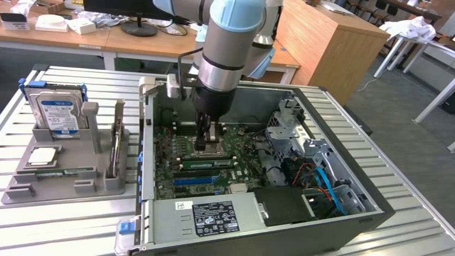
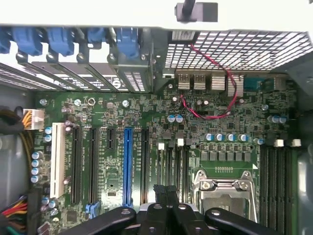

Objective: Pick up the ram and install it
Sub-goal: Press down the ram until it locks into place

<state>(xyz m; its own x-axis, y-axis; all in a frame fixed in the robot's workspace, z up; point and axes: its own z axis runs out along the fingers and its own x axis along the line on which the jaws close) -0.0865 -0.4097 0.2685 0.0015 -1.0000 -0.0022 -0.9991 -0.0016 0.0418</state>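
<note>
An open black desktop computer case lies on its side on a slatted metal table, with the green motherboard facing up. The silver and pale blue robot arm reaches straight down into the case. Its black end effector is clenched and grasps nothing. It hangs low over the memory slots beside the silver processor socket.

In the exterior view the ram, a long, narrow green stick with a pale label, lies along a memory slot at 6 o'clock from the end effector, just beside the socket. Whether it is fully seated cannot be told. A blue slot lies parallel to it, further toward 6 o'clock.

At 9 o'clock, close beside the case, a grey moulded tray holds a blocky hard drive with a blue-and-white label and a square silver processor chip.

In the wrist view the closed black fingertips hover above the board between the black expansion slots and the socket's metal frame.

Judged from this, the work is at the seating stage. To do it well, the closed tips should bear squarely on the stick's top edge, not on the socket. They should press straight down, evenly along its length, so it does not tilt in the slot.
</note>
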